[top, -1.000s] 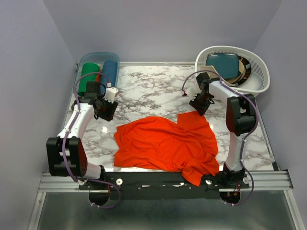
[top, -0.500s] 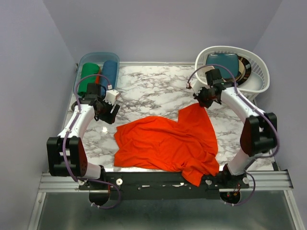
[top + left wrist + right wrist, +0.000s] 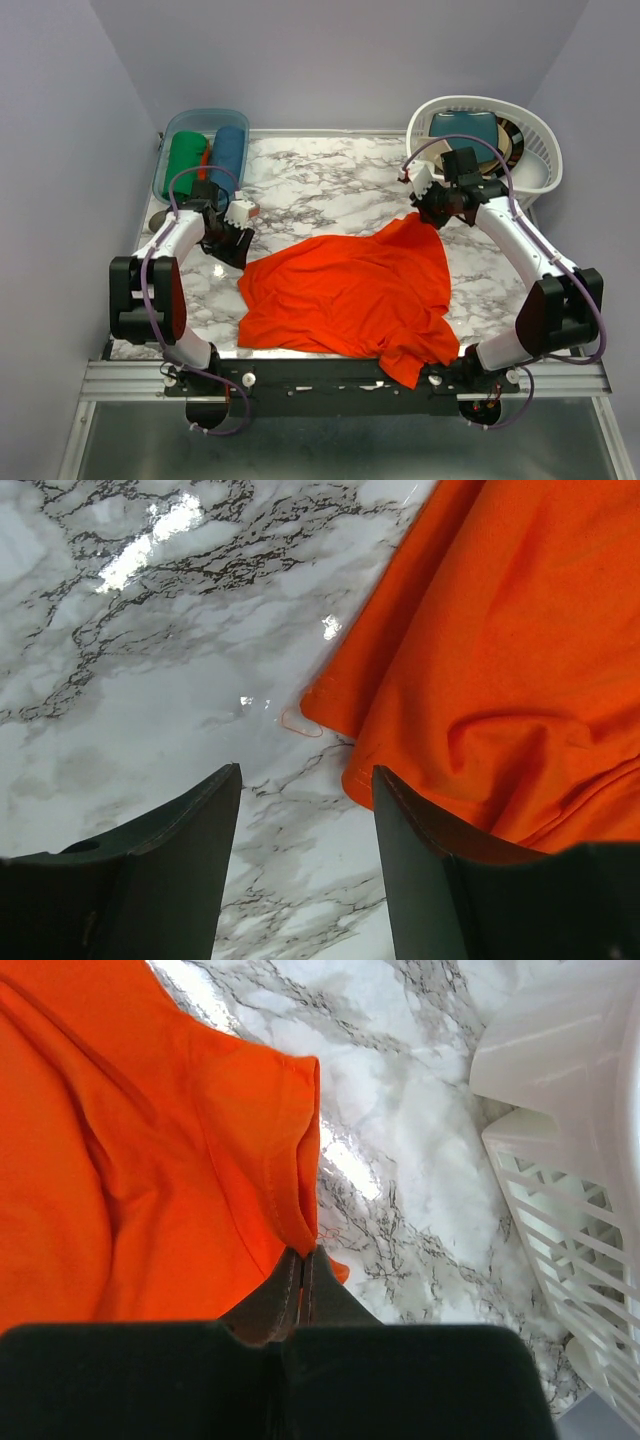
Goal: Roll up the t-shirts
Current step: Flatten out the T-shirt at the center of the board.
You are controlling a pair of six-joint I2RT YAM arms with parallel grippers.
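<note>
Pinching the t-shirt (image 3: pixel 350 295) at its sleeve edge, right fingers (image 3: pixel 283 1298) closed; left fingers (image 3: pixel 170 865) wide over marble (image 3: pixel 150 680).

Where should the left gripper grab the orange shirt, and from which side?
Pinch the free corner of the orange t-shirt just ahead of the open left gripper. Come in low from the bare marble table side: the corner juts toward the jaws, so they can likely straddle it.
</note>
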